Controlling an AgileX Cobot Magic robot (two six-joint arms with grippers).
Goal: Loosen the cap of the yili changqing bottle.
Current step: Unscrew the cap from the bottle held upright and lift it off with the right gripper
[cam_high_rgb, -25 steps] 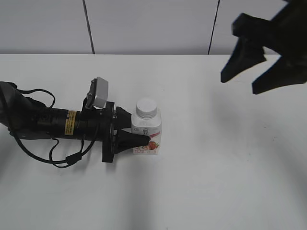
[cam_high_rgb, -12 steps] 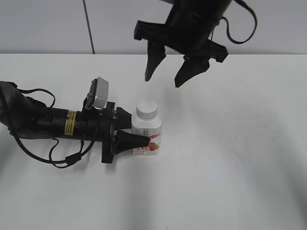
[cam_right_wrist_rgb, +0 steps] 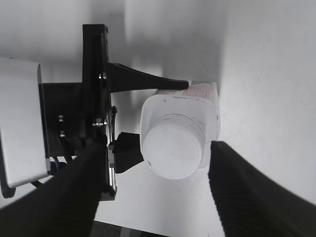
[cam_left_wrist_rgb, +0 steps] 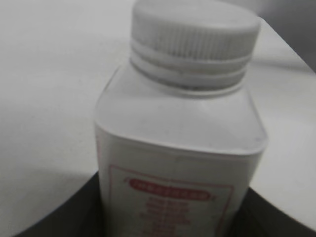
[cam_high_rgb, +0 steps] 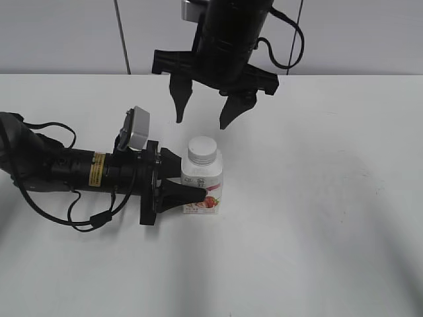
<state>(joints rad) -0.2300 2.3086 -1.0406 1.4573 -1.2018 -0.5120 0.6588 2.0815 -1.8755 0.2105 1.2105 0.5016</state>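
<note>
Item one, nearest: my left gripper (cam_high_rgb: 192,187) lies low along the white table (cam_high_rgb: 317,218), its dark fingers (cam_high_rgb: 187,193) clamped on the lower body of the yili changqing bottle (cam_high_rgb: 203,185). It has not shifted over the last second; the grip sits at the same place on the label.

Item two: the bottle stands upright on the table, left of centre, red-pink label facing the front. The cap (cam_high_rgb: 202,148) is seated on the neck, with its ribbed skirt and the ring below it showing in the left wrist view (cam_left_wrist_rgb: 195,30).

Item three, farther back: my right gripper (cam_high_rgb: 203,111) hangs above and just behind the cap, fingers spread wide and pointing down, touching nothing. A second ago it was out at the upper right edge; half a second ago it hung right of the bottle; now it is nearly centred, and its wrist view shows the cap (cam_right_wrist_rgb: 174,152) between the two fingers (cam_right_wrist_rgb: 247,190).
</note>
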